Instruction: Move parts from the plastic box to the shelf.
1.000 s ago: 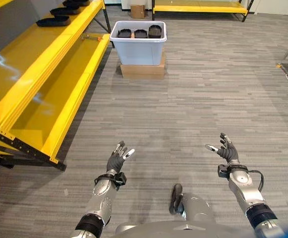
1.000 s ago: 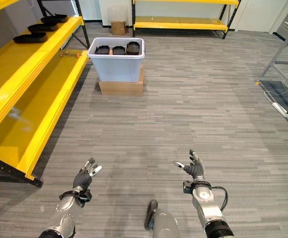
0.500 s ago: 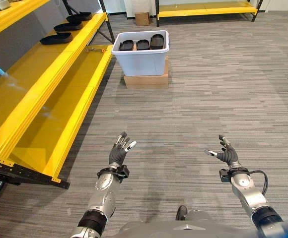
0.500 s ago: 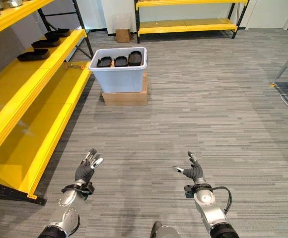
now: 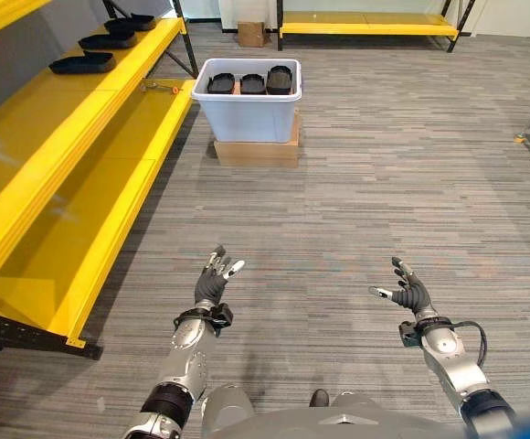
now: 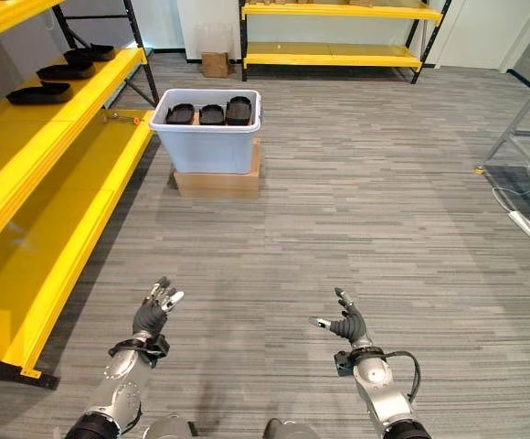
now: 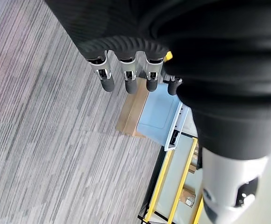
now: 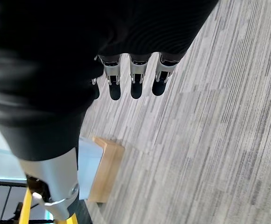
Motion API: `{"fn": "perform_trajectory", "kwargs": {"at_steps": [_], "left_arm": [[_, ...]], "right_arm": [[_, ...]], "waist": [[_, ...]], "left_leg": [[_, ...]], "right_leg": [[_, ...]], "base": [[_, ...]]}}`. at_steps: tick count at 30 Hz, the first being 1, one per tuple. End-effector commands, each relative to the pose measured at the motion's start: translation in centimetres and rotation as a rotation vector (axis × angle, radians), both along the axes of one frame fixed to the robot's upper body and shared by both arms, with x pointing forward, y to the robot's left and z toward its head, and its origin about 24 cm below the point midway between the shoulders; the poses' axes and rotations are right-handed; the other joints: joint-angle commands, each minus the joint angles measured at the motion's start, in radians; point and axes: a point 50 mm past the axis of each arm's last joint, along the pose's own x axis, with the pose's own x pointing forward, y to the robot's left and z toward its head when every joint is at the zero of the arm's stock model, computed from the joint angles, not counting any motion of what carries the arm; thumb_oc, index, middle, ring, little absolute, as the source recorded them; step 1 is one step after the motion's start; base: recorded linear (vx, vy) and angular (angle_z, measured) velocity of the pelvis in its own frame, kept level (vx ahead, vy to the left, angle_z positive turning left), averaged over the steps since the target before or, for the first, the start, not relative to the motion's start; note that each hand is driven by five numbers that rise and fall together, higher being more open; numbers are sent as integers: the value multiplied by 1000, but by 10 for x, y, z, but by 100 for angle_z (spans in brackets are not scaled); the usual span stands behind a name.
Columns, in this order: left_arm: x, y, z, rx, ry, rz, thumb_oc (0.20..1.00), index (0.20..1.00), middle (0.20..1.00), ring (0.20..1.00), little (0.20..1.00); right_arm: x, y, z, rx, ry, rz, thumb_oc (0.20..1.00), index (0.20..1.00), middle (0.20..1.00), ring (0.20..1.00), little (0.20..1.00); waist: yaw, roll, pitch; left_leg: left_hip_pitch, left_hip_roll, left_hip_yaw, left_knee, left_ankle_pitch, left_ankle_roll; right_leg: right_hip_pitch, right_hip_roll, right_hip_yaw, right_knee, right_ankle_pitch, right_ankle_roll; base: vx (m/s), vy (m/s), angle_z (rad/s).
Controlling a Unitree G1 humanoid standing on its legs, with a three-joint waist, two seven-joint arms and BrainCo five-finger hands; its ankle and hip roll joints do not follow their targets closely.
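Observation:
A pale blue plastic box (image 5: 248,111) stands far ahead on a flat cardboard box (image 5: 255,152), with three black parts (image 5: 251,83) in a row inside it. The yellow shelf (image 5: 73,155) runs along the left, and several black parts (image 5: 81,63) lie on its upper level. My left hand (image 5: 213,282) and right hand (image 5: 409,296) are both raised over the grey floor close to me, fingers straight, holding nothing. The box (image 7: 160,108) is visible past the left hand's fingers (image 7: 128,83) in the left wrist view.
A second yellow shelf (image 5: 365,18) stands at the far wall with a small cardboard box (image 5: 251,33) beside it. A grey metal frame (image 6: 521,119) and a white power strip (image 6: 525,225) are at the right. Grey carpet floor (image 5: 375,201) lies between me and the box.
The whole picture has shifted between frames, so the camera has moved. Both hands stay raised and open with nothing in them.

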Motion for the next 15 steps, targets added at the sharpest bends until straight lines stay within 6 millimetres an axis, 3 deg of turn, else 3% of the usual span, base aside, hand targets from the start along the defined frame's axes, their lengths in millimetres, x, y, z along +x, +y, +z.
{"fn": "perform_trajectory", "kwargs": {"at_steps": [1,3,5,8,12,15], "left_arm": [[7,0,13,-23,-79,48,1000,1000,1000,1000,1000],[2,2,10,-14,-67,73,1000,1000,1000,1000,1000],[-1,2,9,-17,-64,85,1000,1000,1000,1000,1000],[-3,3,7,-14,-60,91,1000,1000,1000,1000,1000],[2,-1,8,37,-55,55,1000,1000,1000,1000,1000],[8,-4,7,108,-12,-29,1000,1000,1000,1000,1000]], "right_arm": [[13,-6,17,-48,-76,26,1000,1000,1000,1000,1000],[11,-6,13,-40,-47,10,1000,1000,1000,1000,1000],[10,-5,12,-42,-45,13,1000,1000,1000,1000,1000],[9,-4,11,-42,-45,35,1000,1000,1000,1000,1000],[8,-3,11,11,-46,19,1000,1000,1000,1000,1000],[11,6,13,52,-60,16,1000,1000,1000,1000,1000]], "waist": [[13,25,4],[28,39,5],[32,42,9],[39,43,13],[34,39,8],[45,25,-1]], "left_leg": [[52,-30,-52,-40,136,1],[52,22,-107,-156,203,-26],[53,33,-126,-171,215,-31],[76,18,-156,-190,158,-24],[101,-28,-143,-169,98,-4],[110,-95,-136,-146,46,35]], "right_leg": [[10,9,130,-3,28,94],[34,-4,157,-2,16,109],[45,-14,168,7,7,115],[44,-48,178,43,-7,137],[32,-71,173,74,-7,159],[30,-98,173,106,1,193]], "base": [[155,364,-11],[208,413,-21],[165,301,-23],[192,359,-32],[164,335,-3],[162,367,6]]}}
